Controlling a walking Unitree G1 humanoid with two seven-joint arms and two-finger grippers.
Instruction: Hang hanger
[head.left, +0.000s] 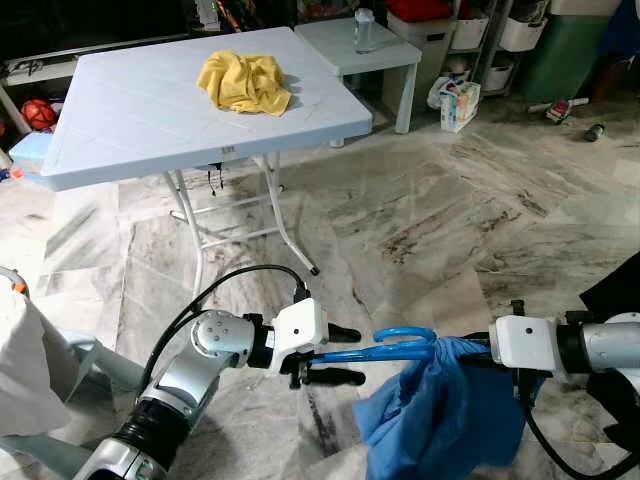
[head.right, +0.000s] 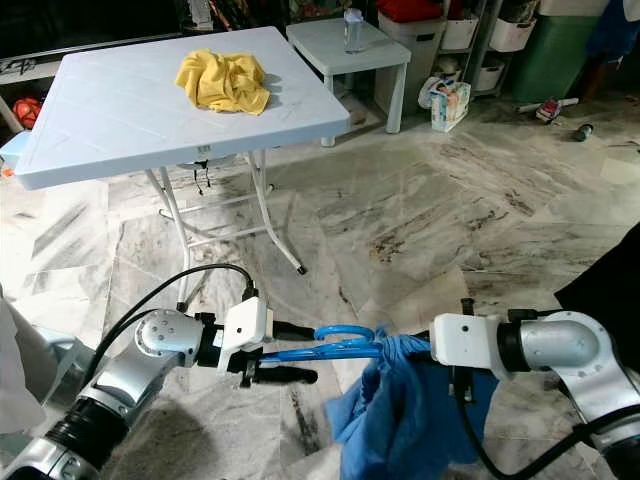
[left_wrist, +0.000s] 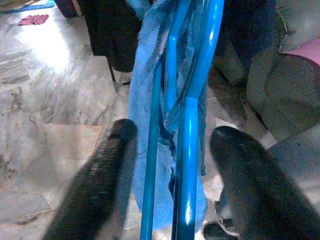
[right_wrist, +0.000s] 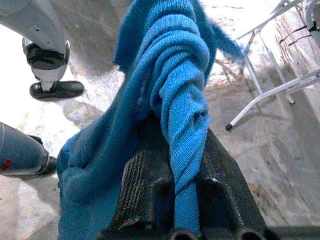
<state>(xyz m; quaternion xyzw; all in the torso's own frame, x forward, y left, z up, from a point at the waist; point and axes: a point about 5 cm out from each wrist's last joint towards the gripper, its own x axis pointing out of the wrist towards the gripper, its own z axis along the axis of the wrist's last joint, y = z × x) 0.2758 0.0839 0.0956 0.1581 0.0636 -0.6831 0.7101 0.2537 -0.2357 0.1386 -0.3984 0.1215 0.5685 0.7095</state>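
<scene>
Blue plastic, thin and springy, the hanger (head.left: 385, 345) looks light and stiff but slick, with a soft blue garment (head.left: 440, 410) draped on it that will slide and swing. It hangs in mid-air between our two tools. Our left tool (head.left: 335, 355) has its fingers apart either side of the hanger's bars, not visibly pinching them. Our right tool (right_wrist: 172, 185) is clamped together on a twisted bunch of the garment. We judge the bare rod beside the hook the best hold. Beyond the tools stands a white table (head.left: 120, 100) carrying a yellow cloth (head.left: 245, 82).
</scene>
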